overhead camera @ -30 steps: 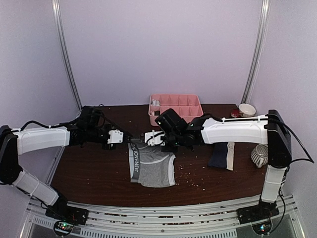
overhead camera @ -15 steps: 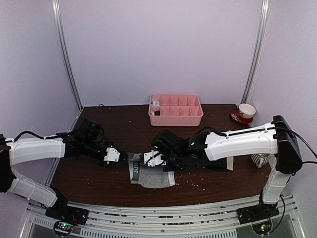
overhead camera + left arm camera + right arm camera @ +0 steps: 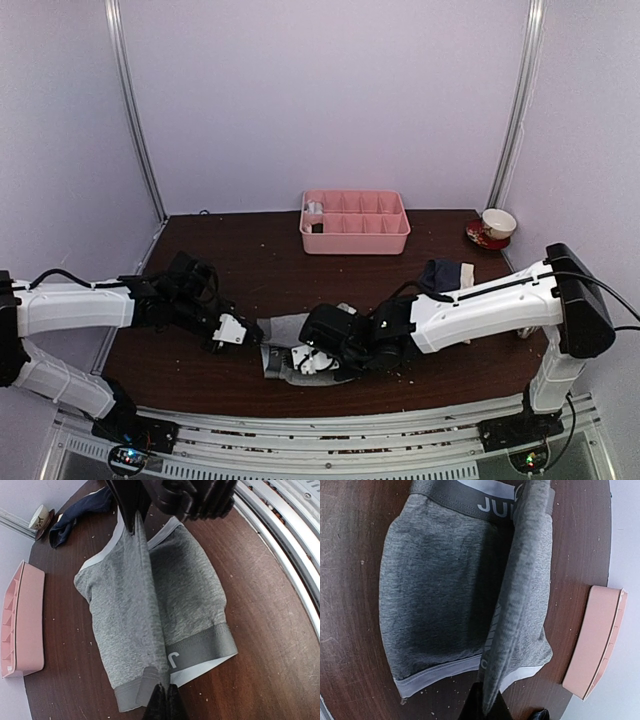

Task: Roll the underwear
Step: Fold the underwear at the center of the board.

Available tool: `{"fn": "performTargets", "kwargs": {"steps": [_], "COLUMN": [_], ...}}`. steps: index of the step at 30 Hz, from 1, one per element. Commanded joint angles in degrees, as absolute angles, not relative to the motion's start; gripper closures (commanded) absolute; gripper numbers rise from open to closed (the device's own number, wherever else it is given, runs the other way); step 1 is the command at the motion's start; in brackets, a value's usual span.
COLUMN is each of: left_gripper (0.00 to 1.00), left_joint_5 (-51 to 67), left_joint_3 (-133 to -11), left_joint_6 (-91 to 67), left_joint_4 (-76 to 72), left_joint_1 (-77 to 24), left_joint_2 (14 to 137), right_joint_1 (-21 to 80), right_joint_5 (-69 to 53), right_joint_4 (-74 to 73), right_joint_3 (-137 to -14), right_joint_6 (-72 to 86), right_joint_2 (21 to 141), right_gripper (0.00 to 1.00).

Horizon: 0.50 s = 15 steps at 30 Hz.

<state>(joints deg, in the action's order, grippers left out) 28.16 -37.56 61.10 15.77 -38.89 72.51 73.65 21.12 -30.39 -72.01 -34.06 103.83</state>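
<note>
Dark brown wooden table (image 3: 200,270), pale purple walls behind. Grey soft cloth boxer briefs w/ dark lettered waistband (image 3: 190,595) lie near the front edge, betw. the two arms. Step in hand, prob.: lengthwise fold before rolling.

Left gripper (image 3: 161,700) is pinched tight on the waistband end of a raised fold. Right gripper (image 3: 487,705) is pinched on the opposite end.

Next: lay the fold flat, let go, start the roll from one end.

Both arms are low, reaching inward. Navy cloth briefs w/ cream waistband (image 3: 445,275) lie far right, untouched.
</note>
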Motion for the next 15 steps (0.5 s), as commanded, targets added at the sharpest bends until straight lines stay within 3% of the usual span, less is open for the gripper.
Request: {"fn": "performTargets", "kwargs": {"steps": [1, 7, 11, 15], "left_gripper": [1.0, 0.99, 0.94, 0.74], "left_joint_5": [28.2, 28.7, 29.0, 31.6], "left_joint_3": [-36.1, -35.0, -34.7, -34.5], "left_joint_6": [59.3, 58.5, 59.5, 60.7], "left_joint_4": [16.9, 17.9, 19.6, 21.9], "left_joint_1": [-40.6, -42.7, -42.8, -42.8], "left_joint_2": [71.0, 71.0, 70.5, 69.7], "right_joint_1": [74.8, 75.5, 76.4, 77.3], "right_joint_5": [23.4, 23.6, 23.6, 24.2], "right_joint_4": [-32.4, -32.9, -32.7, -31.7], "right_joint_3": [-71.1, -70.3, -69.0, -67.0], "right_joint_6": [-32.1, -31.5, -31.0, -30.2], "right_joint_2": [103.9, 104.3, 104.6, 105.1], "right_gripper": [1.0, 1.0, 1.0, 1.0]}}
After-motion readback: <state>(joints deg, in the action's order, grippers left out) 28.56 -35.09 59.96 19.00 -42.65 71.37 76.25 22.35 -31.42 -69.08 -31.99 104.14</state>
